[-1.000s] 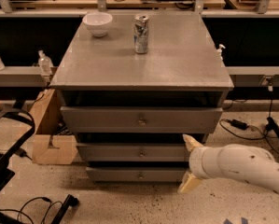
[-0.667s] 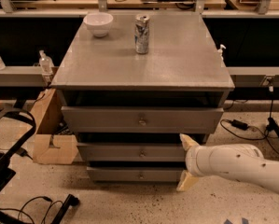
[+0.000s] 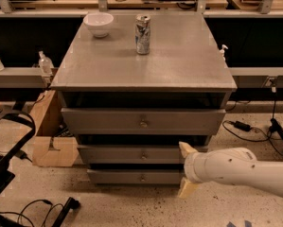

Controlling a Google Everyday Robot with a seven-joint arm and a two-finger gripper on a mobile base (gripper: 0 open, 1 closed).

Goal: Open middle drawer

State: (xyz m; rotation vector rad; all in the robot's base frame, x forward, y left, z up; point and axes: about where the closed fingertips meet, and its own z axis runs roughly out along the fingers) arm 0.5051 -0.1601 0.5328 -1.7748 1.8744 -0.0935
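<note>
Camera view is looking down on a grey cabinet (image 3: 145,60) with a flat, dull metallic top, standing on a speckled floor (image 3: 131,207). The middle drawer (image 3: 127,154) is sitting between the upper drawer (image 3: 108,121) and the lowest drawer (image 3: 117,176). Its front is a plain, wide, shallow grey slab carrying one small round brass knob (image 3: 143,155) at its centre.

The gripper (image 3: 186,169) is reaching in from the right on a smooth, rounded white arm (image 3: 240,170), to the right of the knob and apart from it. Its two cream, wedge-shaped fingers (image 3: 187,149) are standing spread wide, one above the other, gripping nothing. The upper finger is lying against the right end of the middle drawer's front; whether it is touching cannot be told.

A rounded white bowl (image 3: 98,22) and an upright, shiny cylindrical can (image 3: 142,27) are resting apart on the cabinet top.
</note>
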